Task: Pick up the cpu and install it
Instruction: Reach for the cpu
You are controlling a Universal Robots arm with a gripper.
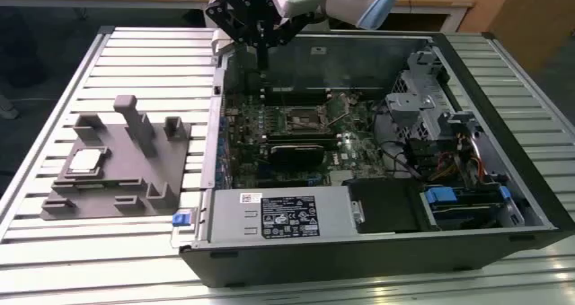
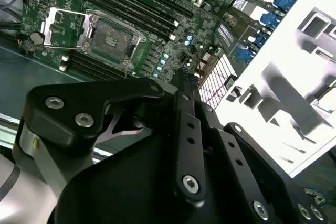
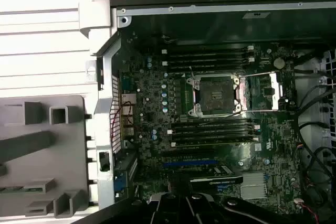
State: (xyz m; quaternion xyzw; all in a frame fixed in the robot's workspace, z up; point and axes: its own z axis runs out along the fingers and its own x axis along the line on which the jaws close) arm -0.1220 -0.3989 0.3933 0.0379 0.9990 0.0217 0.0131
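The cpu (image 1: pixel 85 160), a small pale silver square, lies in a recess of the grey plastic tray (image 1: pixel 117 190) at the exterior view's left, outside the computer case. My gripper (image 1: pixel 263 62) hangs high over the rear edge of the open case, far from the cpu, with its black fingers together and nothing between them. In the second wrist view the gripper (image 2: pixel 184 75) points down at the motherboard. The cpu socket (image 3: pixel 215 94) stands open, its metal load plate (image 3: pixel 262 95) swung aside; the socket (image 2: pixel 111 38) also shows in the second wrist view.
A black graphics card (image 1: pixel 295 154) sits on the motherboard just in front of the socket (image 1: pixel 306 120). Drive cages and cables (image 1: pixel 440 150) crowd the case at the exterior view's right. The power supply (image 1: pixel 279 214) lies along the front. The tray carries several upright posts (image 1: pixel 134 120).
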